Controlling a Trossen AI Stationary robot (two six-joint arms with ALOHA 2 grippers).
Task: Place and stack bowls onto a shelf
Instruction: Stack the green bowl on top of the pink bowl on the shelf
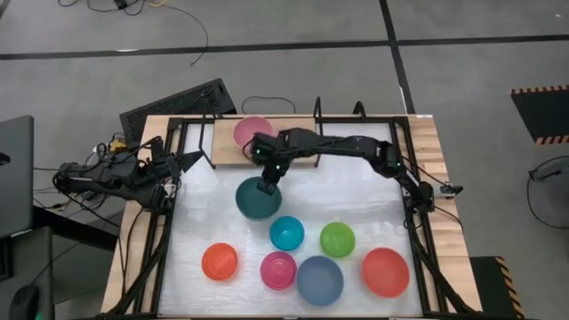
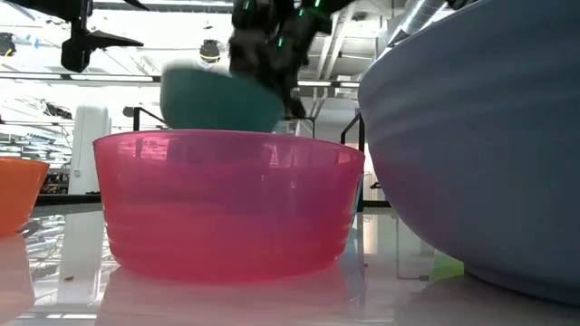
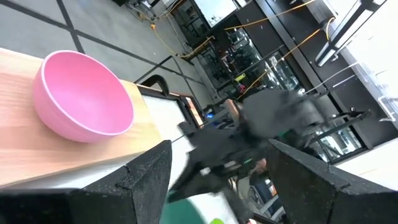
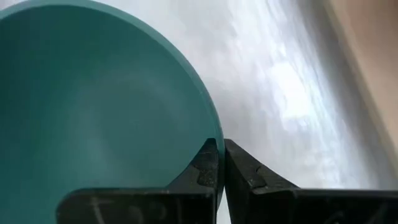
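My right gripper (image 1: 267, 185) reaches across the table and is shut on the dark green bowl (image 1: 257, 199), just in front of the shelf (image 1: 298, 156). The same bowl (image 2: 217, 101) shows in the low view behind the magenta bowl (image 2: 227, 204), which hides its bottom. A pale pink bowl (image 1: 251, 131) stands by its base on the shelf's wooden board (image 3: 37, 143). My left gripper (image 1: 191, 161) waits open at the table's left edge, facing the pink bowl (image 3: 81, 96). My right gripper pinches the dark green bowl's rim (image 4: 210, 132) on its far side, one finger (image 4: 202, 168) inside the bowl and the other (image 4: 245, 171) outside. The fingers come from above, pointing down. I cannot tell whether the bowl's base is off the table.
Six more bowls stand on the white tabletop nearer the front: teal (image 1: 286, 233), lime (image 1: 337, 239), orange (image 1: 220, 261), magenta (image 1: 278, 269), grey-blue (image 1: 319, 280) and red (image 1: 385, 272). Black frame rails (image 1: 169, 222) run along the table's sides. The shelf's right part is bare wood.
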